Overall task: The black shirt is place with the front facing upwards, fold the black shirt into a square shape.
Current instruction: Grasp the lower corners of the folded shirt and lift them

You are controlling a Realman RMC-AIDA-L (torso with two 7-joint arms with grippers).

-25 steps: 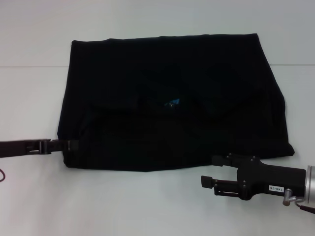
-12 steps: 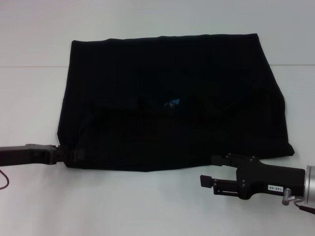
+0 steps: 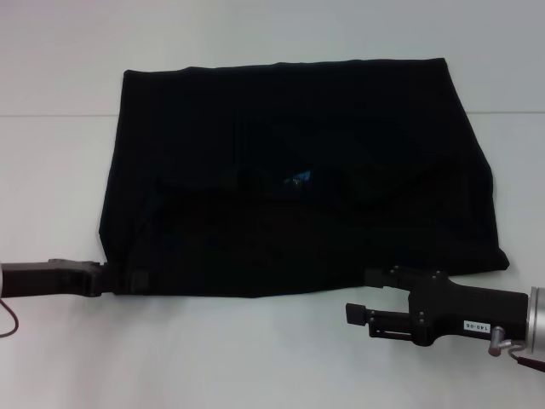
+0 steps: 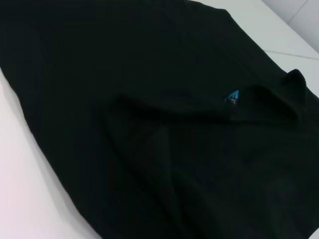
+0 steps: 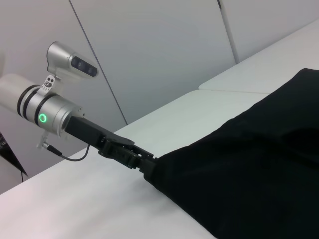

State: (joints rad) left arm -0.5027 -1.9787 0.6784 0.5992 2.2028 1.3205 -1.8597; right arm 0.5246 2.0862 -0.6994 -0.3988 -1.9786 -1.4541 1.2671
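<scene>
On the counter [image 3: 68,358] our left hand [image 3: 136,279] stood open at the black shirt's [image 3: 298,170] limp, light near corner; our right hand [image 3: 358,313] waited spread beside it.

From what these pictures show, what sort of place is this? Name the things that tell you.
Probably a robot lab or test room. A bare white table holds only the black shirt, plain pale wall panels stand behind, and the left pincer and right pincer work at the shirt's near edge.
</scene>
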